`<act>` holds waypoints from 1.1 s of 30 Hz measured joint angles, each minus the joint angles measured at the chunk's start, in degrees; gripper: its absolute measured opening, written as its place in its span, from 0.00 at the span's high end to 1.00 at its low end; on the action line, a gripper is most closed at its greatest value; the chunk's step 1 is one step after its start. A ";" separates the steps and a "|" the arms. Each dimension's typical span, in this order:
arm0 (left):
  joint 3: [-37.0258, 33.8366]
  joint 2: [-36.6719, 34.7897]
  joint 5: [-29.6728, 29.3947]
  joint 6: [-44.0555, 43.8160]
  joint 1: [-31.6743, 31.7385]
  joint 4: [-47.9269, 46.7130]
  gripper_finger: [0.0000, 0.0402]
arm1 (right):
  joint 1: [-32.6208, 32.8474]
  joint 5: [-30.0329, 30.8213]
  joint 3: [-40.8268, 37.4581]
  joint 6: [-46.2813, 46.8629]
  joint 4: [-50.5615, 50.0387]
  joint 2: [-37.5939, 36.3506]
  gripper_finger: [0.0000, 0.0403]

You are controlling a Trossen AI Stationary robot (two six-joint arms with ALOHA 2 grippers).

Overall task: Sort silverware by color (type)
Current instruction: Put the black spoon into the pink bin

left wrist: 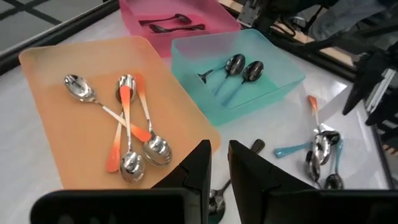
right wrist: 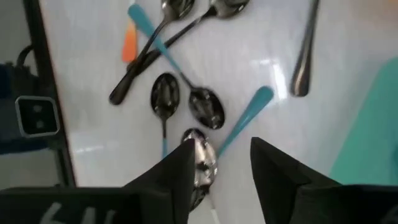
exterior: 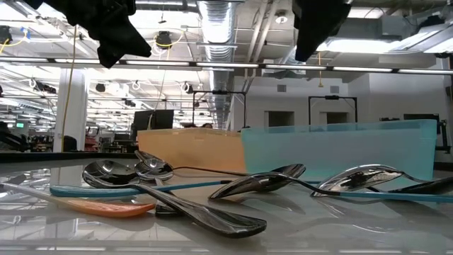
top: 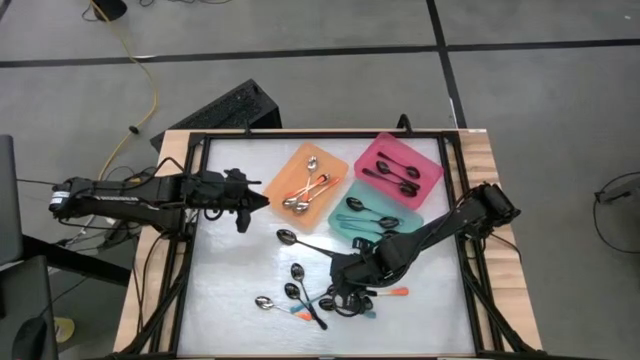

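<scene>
Loose spoons lie in a heap (top: 350, 296) near the table's front, with others scattered to its left (top: 292, 290) and a long dark one (top: 300, 243) behind it. My right gripper (right wrist: 221, 168) hangs open just above the heap. A dark-bowled spoon with a teal handle (right wrist: 244, 118) lies below its fingers, touching neither as far as I can see. My left gripper (left wrist: 221, 165) hovers empty beside the orange tray (top: 340, 168), its fingers a narrow gap apart. Orange-handled spoons (left wrist: 127, 134) lie in that tray, teal-handled ones (left wrist: 239, 67) in the teal tray (top: 345, 222) and black ones (left wrist: 168, 25) in the pink tray (top: 432, 160).
The three trays sit close together at the back middle and right of the white table top (top: 230, 270). A black frame (top: 195, 230) runs round the table. Bare table lies at the left and front left. In the low view the spoons (exterior: 184, 195) lie in front of the orange and teal trays.
</scene>
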 joint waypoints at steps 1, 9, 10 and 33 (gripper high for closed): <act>0.00 -0.02 0.14 -0.58 0.00 0.14 0.90 | -0.32 0.76 0.00 0.01 0.17 -0.02 0.58; 0.00 0.00 2.11 -3.13 0.00 1.24 0.90 | -3.31 2.67 -0.02 -9.72 0.28 -0.50 0.50; 0.00 -0.02 1.75 -3.66 0.00 1.01 0.90 | -3.80 2.85 -0.02 -11.11 0.30 -0.50 0.50; 0.00 -0.04 0.30 0.25 0.02 0.04 0.90 | -12.07 14.33 0.03 -5.73 15.95 8.19 0.50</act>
